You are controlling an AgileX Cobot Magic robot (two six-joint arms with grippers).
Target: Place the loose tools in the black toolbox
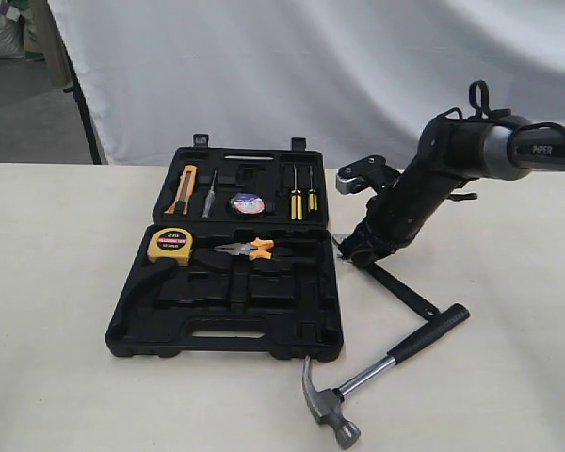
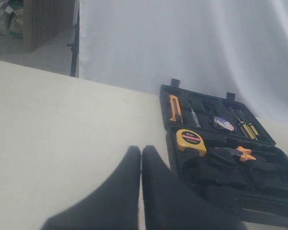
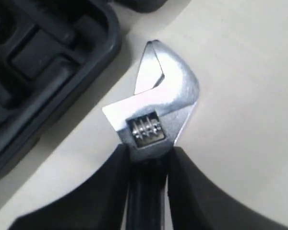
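pinching a shiny steel wrench's point(image 3: 156, 103) black handle are the right fingers point(image 3: 103, 191); left fingers point(image 2: 120, 191) touch, empty.

A pale cream worktop point(image 1: 56, 282) is being used to carry everything. The black toolbox point(image 1: 292, 325) is being supported on it, opened flat, left of centre. Two tools are being borne directly by the surface: a hammer point(image 1: 381, 369) at the front right, and an adjustable wrench point(image 1: 405, 294) just beside the case's right edge, with its handle pointing toward the hammer's grip.
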